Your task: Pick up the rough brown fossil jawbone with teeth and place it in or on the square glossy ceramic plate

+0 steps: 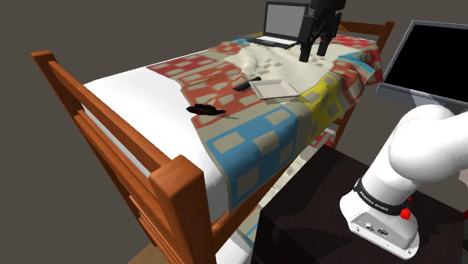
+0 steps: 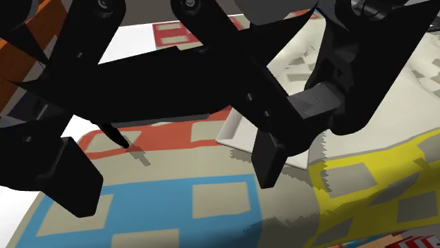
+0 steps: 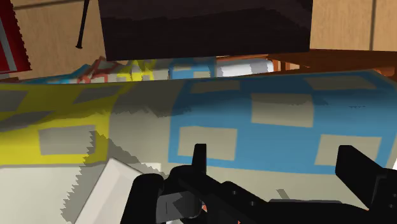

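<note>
Glossy wooden bed frame, matt patchwork cloth quilt, smooth pale plate, matt gripper

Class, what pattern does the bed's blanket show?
The blanket is patchwork: red, blue and yellow blocks with beige squares. Clearest in shoulder view.

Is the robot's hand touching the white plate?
Apart. In the shoulder view the gripper hangs above the quilt beyond the plate, with cloth showing between them.

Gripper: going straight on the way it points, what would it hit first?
The gripper would probably meet the patchwork quilt first, beside the white plate rather than on it, though depth is unclear.
</note>
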Motion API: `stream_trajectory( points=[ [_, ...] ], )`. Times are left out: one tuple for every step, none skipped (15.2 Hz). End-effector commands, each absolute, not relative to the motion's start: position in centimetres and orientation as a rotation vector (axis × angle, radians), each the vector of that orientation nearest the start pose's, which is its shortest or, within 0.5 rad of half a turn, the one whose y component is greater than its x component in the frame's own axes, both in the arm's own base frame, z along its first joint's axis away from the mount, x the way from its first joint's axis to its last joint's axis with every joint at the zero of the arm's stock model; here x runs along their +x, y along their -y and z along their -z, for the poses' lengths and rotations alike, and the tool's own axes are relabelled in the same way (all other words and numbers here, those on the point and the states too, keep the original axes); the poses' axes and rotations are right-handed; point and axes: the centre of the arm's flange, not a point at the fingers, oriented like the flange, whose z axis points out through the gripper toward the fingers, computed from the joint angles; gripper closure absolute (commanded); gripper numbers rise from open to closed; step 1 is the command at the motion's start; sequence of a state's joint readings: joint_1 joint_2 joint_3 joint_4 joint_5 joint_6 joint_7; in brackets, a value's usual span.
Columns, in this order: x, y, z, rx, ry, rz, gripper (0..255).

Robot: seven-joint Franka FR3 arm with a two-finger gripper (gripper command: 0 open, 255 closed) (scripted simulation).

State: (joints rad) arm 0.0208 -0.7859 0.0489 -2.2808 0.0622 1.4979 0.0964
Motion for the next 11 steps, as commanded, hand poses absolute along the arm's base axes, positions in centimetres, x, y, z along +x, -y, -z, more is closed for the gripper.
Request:
stream_trajectory(
  points=[
    [29.8,-3.4,-61.9,-3.114,-0.057,0.000,0],
    [31.0,-3.7,-61.3,-3.118,-0.018,0.001,0],
    [32.1,-4.0,-60.7,-3.121,0.020,0.001,0],
    [33.3,-4.4,-60.1,-3.125,0.058,0.002,0],
    [34.4,-4.8,-59.5,-3.127,0.097,0.002,0],
    [35.5,-5.2,-58.9,-3.129,0.135,0.003,0],
    [36.6,-5.7,-58.3,-3.131,0.174,0.003,0],
    [37.7,-6.2,-57.7,-3.133,0.212,0.003,0],
    [38.7,-6.7,-57.1,-3.133,0.251,0.004,0],
    [39.8,-7.2,-56.4,-3.134,0.290,0.004,0],
    [40.9,-7.7,-55.8,-3.134,0.329,0.005,0]
  ],
)
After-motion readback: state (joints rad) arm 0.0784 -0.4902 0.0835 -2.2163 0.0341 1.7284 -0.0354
